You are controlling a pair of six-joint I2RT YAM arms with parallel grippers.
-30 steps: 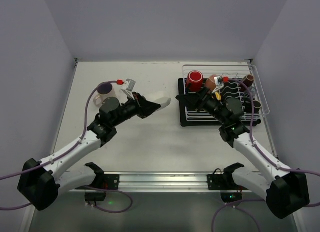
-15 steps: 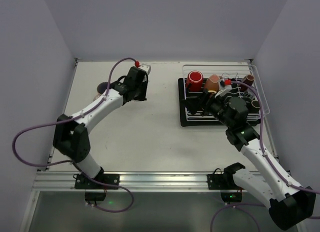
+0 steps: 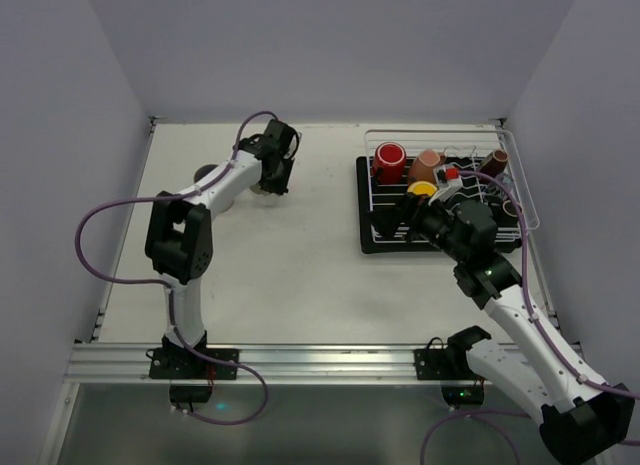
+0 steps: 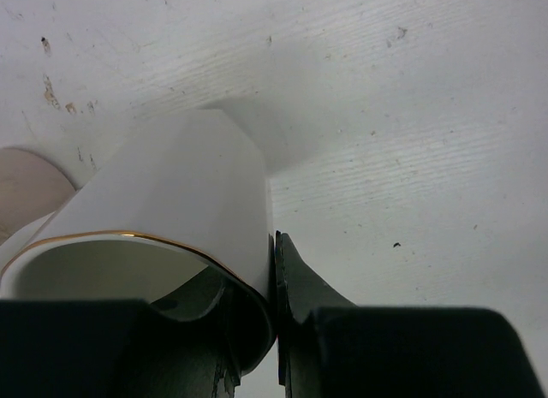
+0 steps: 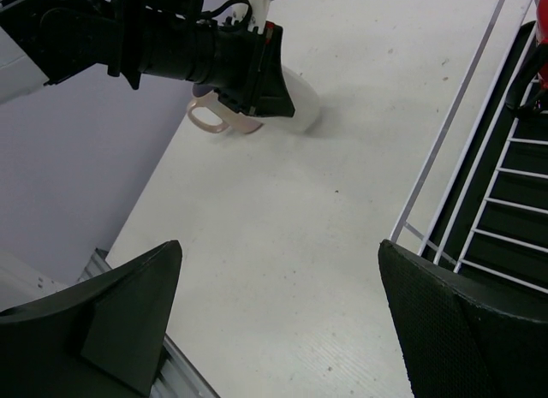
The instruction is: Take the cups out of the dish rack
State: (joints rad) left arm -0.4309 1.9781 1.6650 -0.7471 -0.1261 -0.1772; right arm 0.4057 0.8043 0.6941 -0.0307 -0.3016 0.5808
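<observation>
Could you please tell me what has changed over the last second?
The left gripper, still shut on the white cup, carried it from mid-table to the far left, beside the cream mug. The right gripper stayed open and shifted at the dish rack's left edge, uncovering a yellow cup. The red cup stayed put.

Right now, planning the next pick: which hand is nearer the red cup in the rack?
Right. The right hand hangs open over the dish rack's left edge, close to the red cup; the left hand is across the table, shut on a white cup.
</observation>
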